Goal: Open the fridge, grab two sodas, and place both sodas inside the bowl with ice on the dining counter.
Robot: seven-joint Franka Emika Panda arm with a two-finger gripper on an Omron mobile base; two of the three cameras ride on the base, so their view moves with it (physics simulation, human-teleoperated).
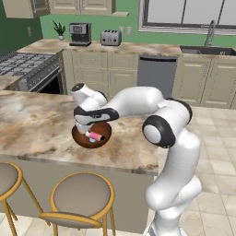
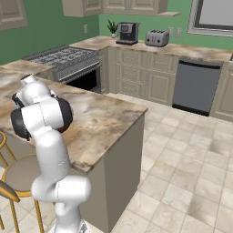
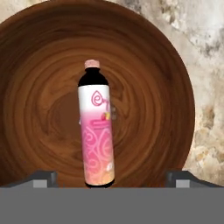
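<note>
Soda bottle (image 3: 97, 131) is seen lying in the wooden bowl (image 3: 39, 78), its pink swirled label facing up and its dark shoulder and pale pink cap pointing toward the top of the hand view. It rests close to the middle of the bowl's ringed floor. From the left base view the same bottle (image 1: 94, 136) is made out as a small pink shape inside the reddish-brown bowl (image 1: 104, 135), partly covered by the hand above it.

The fingers (image 3: 43, 178) are spread wide apart, one tip at each lower corner of the hand view, and nothing is gripped between them; the bottle lies between the tips without being touched by either.

The bowl is placed on the marble table (image 1: 37, 124), near its front edge, with veined beige stone visible around the rim. The white arm (image 1: 138, 103) is bent over the table, its hand lowered directly over the bowl. Two round stools (image 1: 83, 196) with yellow frames are set against the near side of the table.
</note>
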